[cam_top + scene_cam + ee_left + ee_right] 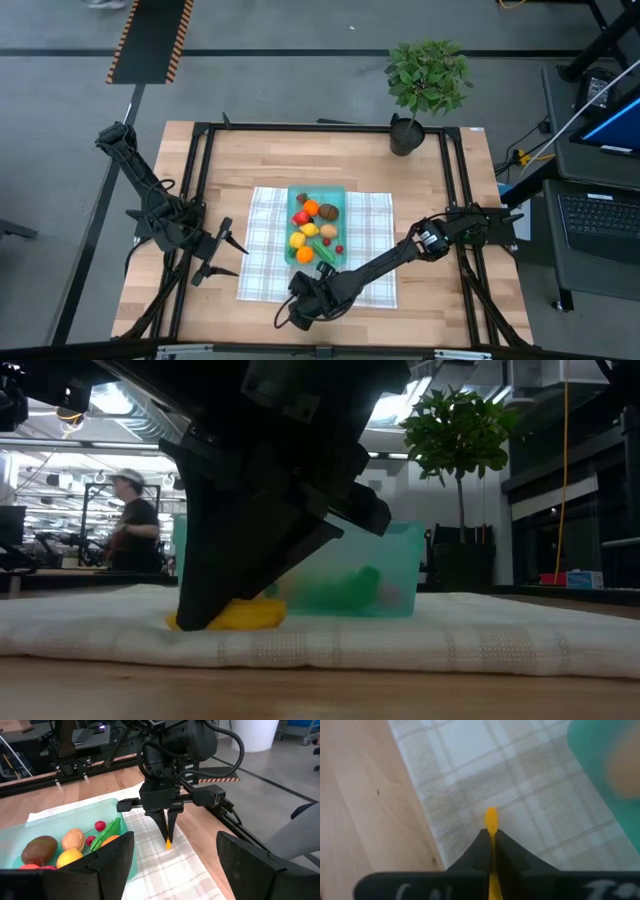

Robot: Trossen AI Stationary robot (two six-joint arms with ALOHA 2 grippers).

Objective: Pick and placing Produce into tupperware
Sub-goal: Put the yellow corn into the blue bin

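The teal tupperware point(338, 197) stands on a white-and-green checked cloth point(262, 250) at mid-table. Several produce pieces lie in it: red, orange, brown, yellow and green point(73, 839). One small yellow-orange produce piece point(232, 616) lies on the cloth, on the near side of the tupperware. My right gripper point(491, 837) is shut on it. In the high view my right gripper point(287, 315) stands over the cloth's near left part. My left gripper point(238, 258) waits open at the cloth's left edge, with nothing between its fingers. My right gripper pinches the yellow-orange produce piece between its two fingers; one end point(491, 817) sticks out past the fingertips. The fingers point(167, 827) come from above, slanting down. The piece's underside point(240, 624) rests on the cloth.
A potted plant point(428, 85) stands at the table's far edge, right of centre. Dark frame rails point(205, 180) run along the table's left and right sides. A person point(135, 525) stands in the room beyond the table. Bare cloth point(372, 225) lies right of the tupperware.
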